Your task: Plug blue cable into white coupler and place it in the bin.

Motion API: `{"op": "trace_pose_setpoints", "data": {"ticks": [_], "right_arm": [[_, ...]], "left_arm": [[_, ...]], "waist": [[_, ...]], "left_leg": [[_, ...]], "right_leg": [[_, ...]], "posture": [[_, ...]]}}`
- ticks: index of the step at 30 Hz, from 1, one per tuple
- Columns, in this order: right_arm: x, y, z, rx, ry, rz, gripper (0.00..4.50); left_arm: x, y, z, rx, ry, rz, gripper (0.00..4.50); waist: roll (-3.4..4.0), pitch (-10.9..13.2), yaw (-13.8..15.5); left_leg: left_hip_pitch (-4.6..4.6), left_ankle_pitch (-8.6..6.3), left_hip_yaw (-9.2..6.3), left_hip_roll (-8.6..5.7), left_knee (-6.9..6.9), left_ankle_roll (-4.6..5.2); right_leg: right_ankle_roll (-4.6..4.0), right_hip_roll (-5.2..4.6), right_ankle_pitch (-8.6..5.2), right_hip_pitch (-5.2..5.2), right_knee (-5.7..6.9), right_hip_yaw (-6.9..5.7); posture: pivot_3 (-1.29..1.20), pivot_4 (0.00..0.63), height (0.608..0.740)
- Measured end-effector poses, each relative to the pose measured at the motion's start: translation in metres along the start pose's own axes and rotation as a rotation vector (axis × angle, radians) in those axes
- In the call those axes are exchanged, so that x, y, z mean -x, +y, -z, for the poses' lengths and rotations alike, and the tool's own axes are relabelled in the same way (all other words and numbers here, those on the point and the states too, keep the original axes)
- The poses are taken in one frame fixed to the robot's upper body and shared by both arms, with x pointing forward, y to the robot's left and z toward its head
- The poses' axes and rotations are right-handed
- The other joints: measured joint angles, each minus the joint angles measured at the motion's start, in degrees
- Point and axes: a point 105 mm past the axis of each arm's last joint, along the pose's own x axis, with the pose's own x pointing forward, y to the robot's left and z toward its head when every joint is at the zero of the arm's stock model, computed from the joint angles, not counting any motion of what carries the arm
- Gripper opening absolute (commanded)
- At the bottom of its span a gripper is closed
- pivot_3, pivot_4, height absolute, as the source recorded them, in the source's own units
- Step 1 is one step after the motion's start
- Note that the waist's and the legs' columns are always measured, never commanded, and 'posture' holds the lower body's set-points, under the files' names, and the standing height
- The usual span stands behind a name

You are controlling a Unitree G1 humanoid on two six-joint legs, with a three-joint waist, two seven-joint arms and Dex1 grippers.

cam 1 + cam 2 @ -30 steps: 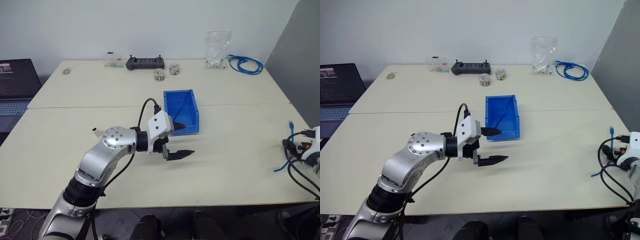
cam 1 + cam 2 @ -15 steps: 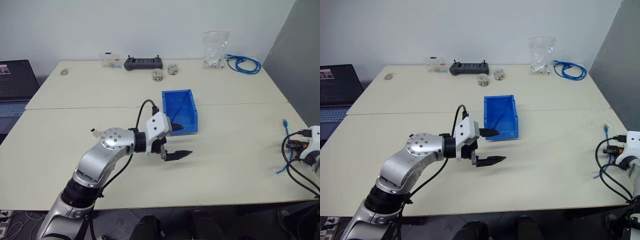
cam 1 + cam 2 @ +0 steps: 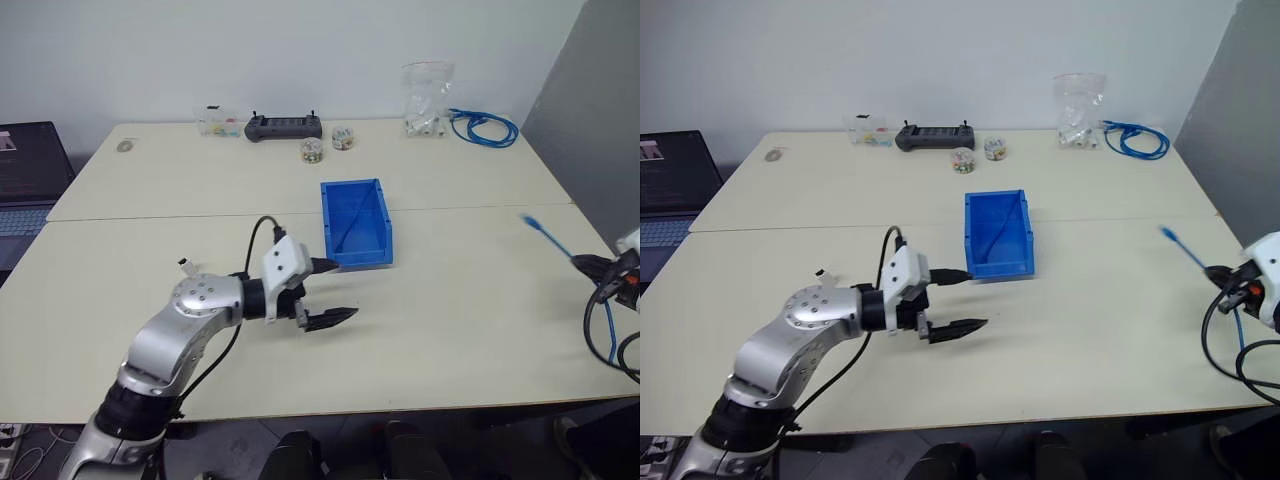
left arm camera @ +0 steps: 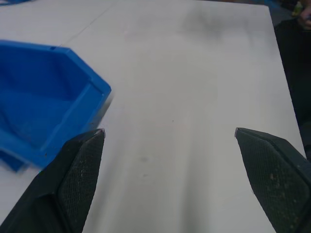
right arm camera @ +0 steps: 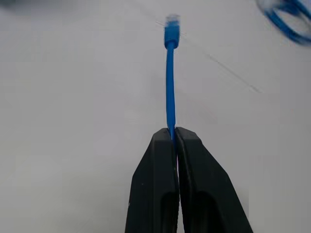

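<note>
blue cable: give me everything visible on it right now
The blue cable is thin, bright blue and looks like a flexible network lead. The right gripper is shut on it a little behind its end, and the free end sticks out straight past the fingertips, ending in a small plug, blurred here. In the head views that end juts up and left over the table's right edge, touching nothing. Behind the grip, the cable loops down beside the gripper's black wires. The plug is not mated to anything.

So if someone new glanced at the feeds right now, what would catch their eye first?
Probably the blue cable pinched in the shut right gripper at the table's right edge, its plug end sticking up and out above the tabletop. Next, the bright bin mid-table, with the left gripper open just in front of its near-left corner.
</note>
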Motion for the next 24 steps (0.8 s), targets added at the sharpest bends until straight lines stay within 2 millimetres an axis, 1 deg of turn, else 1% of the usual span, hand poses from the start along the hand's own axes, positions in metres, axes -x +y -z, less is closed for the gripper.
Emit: {"op": "trace_pose_setpoints", "data": {"ticks": [2,3,4,5,8,9,10,12,13,16,17,19,21,24], "right_arm": [[-0.009,0.029,-0.013,0.120,-0.007,-0.177,0.08],[-0.013,0.041,-0.019,0.168,-0.015,-0.247,0.08],[-0.016,0.047,-0.023,0.198,-0.024,-0.287,0.08],[-0.022,0.054,-0.032,0.254,-0.047,-0.344,0.08],[-0.032,0.064,-0.048,0.357,-0.085,-0.426,0.08],[-0.041,0.071,-0.057,0.410,-0.117,-0.466,0.08],[-0.048,0.078,-0.060,0.432,-0.137,-0.499,0.08],[-0.068,0.096,-0.069,0.459,-0.188,-0.564,0.08],[-0.083,0.109,-0.077,0.474,-0.227,-0.610,0.08],[-0.104,0.127,-0.088,0.481,-0.276,-0.666,0.08],[-0.110,0.129,-0.091,0.477,-0.287,-0.672,0.08],[-0.129,0.141,-0.101,0.460,-0.324,-0.701,0.08],[-0.140,0.156,-0.096,0.452,-0.310,-0.752,0.08],[-0.151,0.161,-0.087,0.424,-0.273,-0.781,0.08]], "left_arm": [[0.011,-0.003,0.011,0.021,0.042,0.008,4.50],[0.017,-0.003,0.017,0.029,0.069,0.005,4.50],[0.021,-0.003,0.021,0.032,0.082,0.002,4.50],[0.026,-0.002,0.028,0.023,0.109,-0.012,4.50],[0.037,0.003,0.042,0.018,0.155,-0.055,4.50],[0.045,0.009,0.051,0.024,0.185,-0.090,4.50],[0.049,0.012,0.056,0.025,0.197,-0.113,4.50],[0.057,0.017,0.063,0.021,0.217,-0.147,4.50],[0.060,0.018,0.065,0.013,0.221,-0.164,4.50],[0.062,0.018,0.065,-0.003,0.215,-0.179,4.50],[0.063,0.018,0.067,0.002,0.218,-0.183,4.50],[0.066,0.012,0.075,0.015,0.232,-0.184,4.50],[0.067,0.010,0.078,0.016,0.239,-0.185,4.50],[0.070,0.010,0.082,0.004,0.254,-0.193,4.50]], "waist": [[0.00,0.0,0.1],[-0.01,0.0,0.0],[-0.01,0.0,0.0],[-0.02,0.0,0.1],[-0.05,0.1,0.2],[-0.12,0.1,0.1],[-0.15,0.1,0.1],[-0.19,0.1,0.1],[-0.20,0.1,0.2],[-0.19,0.1,0.4],[-0.20,0.1,0.4],[-0.20,0.1,0.3],[-0.20,0.1,0.6],[-0.19,0.1,1.0]], "left_leg": [[0.00,0.00,0.01,-0.02,0.00,0.00],[0.00,0.00,0.00,-0.01,0.00,0.00],[0.01,0.00,0.00,-0.01,0.00,0.00],[0.01,0.00,0.01,-0.01,0.01,0.00],[0.00,0.00,-0.05,-0.01,-0.02,0.00],[0.01,0.00,-0.06,0.05,-0.04,-0.01],[-0.02,0.00,-0.13,0.04,-0.05,-0.01],[-0.09,0.00,-0.14,0.03,-0.03,-0.01],[-0.18,0.01,-0.14,-0.01,-0.03,-0.03],[-0.23,0.01,-0.20,-0.05,-0.02,-0.04],[-0.20,0.01,-0.17,-0.05,-0.02,-0.05],[-0.20,0.01,-0.18,-0.07,-0.04,-0.05],[-0.25,0.01,-0.28,-0.08,-0.04,-0.05],[-0.23,0.00,-0.29,-0.13,-0.03,-0.05]], "right_leg": [[0.00,-0.02,0.00,0.00,-0.01,0.00],[-0.01,-0.02,0.00,0.00,-0.03,0.00],[-0.02,-0.02,0.01,-0.01,-0.03,0.00],[-0.15,-0.03,0.08,-0.01,-0.06,0.00],[-0.17,-0.06,0.09,-0.01,-0.09,0.01],[-0.20,-0.04,0.10,-0.01,-0.11,-0.01],[-0.22,-0.04,0.10,-0.04,-0.11,-0.04],[-0.30,-0.05,0.15,-0.11,-0.10,-0.03],[-0.31,-0.09,0.15,-0.22,-0.07,-0.03],[-0.32,-0.15,0.16,-0.25,-0.06,-0.07],[-0.32,-0.15,0.16,-0.25,-0.07,-0.05],[-0.34,-0.15,0.18,-0.26,-0.06,-0.05],[-0.38,-0.15,0.20,-0.29,-0.05,-0.12],[-0.40,-0.16,0.21,-0.27,-0.04,-0.09]], "posture": [[0.00,0.150,0.740],[0.00,0.150,0.740],[0.00,0.150,0.740],[0.00,0.150,0.740],[0.00,0.150,0.740],[0.00,0.150,0.740],[0.00,0.150,0.740],[0.00,0.150,0.740],[0.00,0.150,0.740],[0.00,0.150,0.740],[0.00,0.150,0.740],[0.00,0.150,0.740],[0.00,0.150,0.740],[0.00,0.150,0.740]]}}
